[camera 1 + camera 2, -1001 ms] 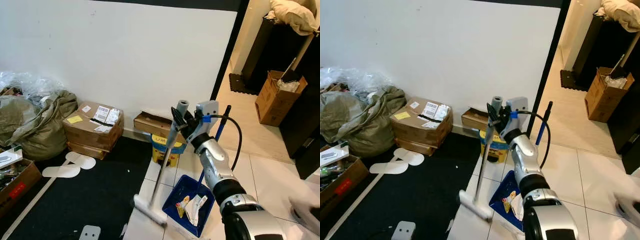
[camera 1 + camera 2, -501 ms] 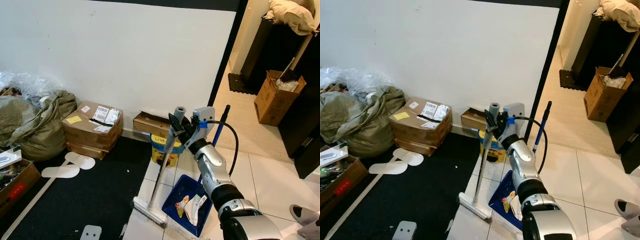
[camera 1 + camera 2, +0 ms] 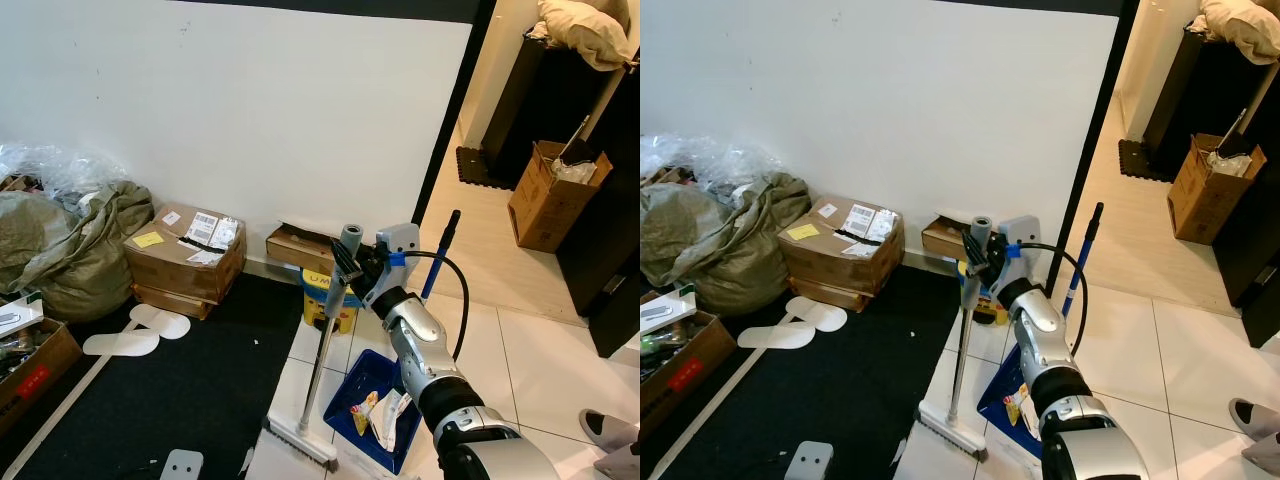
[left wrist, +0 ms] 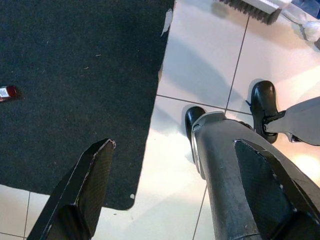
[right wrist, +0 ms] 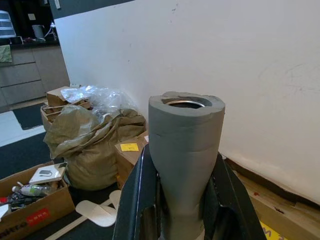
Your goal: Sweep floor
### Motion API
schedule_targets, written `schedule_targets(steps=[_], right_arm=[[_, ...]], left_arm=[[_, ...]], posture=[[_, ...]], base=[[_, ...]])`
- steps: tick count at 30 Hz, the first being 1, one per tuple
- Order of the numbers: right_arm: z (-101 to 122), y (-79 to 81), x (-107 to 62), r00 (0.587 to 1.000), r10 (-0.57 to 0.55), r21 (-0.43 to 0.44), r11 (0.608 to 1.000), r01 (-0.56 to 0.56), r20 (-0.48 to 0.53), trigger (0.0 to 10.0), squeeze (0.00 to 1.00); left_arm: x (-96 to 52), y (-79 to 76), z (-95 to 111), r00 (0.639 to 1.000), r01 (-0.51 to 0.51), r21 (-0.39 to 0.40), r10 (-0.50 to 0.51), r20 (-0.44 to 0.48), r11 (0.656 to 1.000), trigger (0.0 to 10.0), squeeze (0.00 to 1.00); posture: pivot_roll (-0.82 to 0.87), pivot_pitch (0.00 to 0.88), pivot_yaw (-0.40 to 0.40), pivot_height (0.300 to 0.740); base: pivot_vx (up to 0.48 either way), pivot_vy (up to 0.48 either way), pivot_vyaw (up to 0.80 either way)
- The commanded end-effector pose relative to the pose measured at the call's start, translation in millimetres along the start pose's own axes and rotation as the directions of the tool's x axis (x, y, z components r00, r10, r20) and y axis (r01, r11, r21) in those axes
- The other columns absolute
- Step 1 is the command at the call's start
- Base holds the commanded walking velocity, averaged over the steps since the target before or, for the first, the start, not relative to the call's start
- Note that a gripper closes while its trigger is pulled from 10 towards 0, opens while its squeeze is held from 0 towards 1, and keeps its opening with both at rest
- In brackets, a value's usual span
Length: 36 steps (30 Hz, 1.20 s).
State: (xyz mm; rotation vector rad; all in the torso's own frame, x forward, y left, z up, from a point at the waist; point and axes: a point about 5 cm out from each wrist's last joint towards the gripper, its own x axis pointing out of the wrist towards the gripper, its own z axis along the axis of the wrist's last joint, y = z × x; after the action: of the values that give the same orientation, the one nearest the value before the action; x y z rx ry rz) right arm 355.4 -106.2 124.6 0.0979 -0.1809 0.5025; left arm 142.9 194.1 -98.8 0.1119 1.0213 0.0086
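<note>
**Broom gripped upright beside the dustpan**

Nearest, the left gripper [image 4: 175, 200] hangs with fingers spread over the black mat [image 4: 75, 75] edge and white tiles. At 6 o'clock the broom [image 3: 322, 345] head rests on tile, just left of the blue dustpan [image 3: 372, 410] holding wrappers. Higher, the right gripper [image 3: 352, 268] clamps the broom's grey foam handle. At 10 o'clock, cardboard boxes [image 3: 188, 255] line the wall.

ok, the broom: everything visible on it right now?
The broom has a thin silver pole, a grey foam grip on top and a flat pale head with short bristles. It stands nearly upright, leaning slightly. The right gripper is shut on the foam grip. The head rests on white tile beside the black mat, just left of the blue dustpan holding wrappers.
</note>
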Motion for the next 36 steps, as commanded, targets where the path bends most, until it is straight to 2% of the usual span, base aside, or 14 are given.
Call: schedule_targets(steps=[1,18,36], right_arm=[[6.0,0.9,2.2,0.999,0.001,-0.007,1.0,-0.001,0.034,10.0,0.0],[-1.6,8.7,0.2,1.0,0.016,0.005,1.0,-0.016,0.014,10.0,0.0],[-1.6,9.0,0.3,1.0,0.016,0.005,1.0,-0.016,0.014,10.0,0.0]], left_arm=[[-0.3,-1.2,-1.6,1.0,0.001,-0.013,-0.001,-0.004,1.0,10.0,0.0],[0.3,0.9,1.5,1.0,-0.002,-0.015,0.002,0.002,1.0,10.0,0.0],[0.2,0.8,1.1,1.0,-0.002,-0.015,0.002,0.002,1.0,10.0,0.0]], posture=[[-0.05,0.0,-0.073,0.74],[-0.05,0.0,-0.06,0.74],[-0.05,0.0,-0.06,0.74]], base=[[0.0,0.0,0.0],[0.0,0.0,0.0],[0.0,0.0,0.0]])
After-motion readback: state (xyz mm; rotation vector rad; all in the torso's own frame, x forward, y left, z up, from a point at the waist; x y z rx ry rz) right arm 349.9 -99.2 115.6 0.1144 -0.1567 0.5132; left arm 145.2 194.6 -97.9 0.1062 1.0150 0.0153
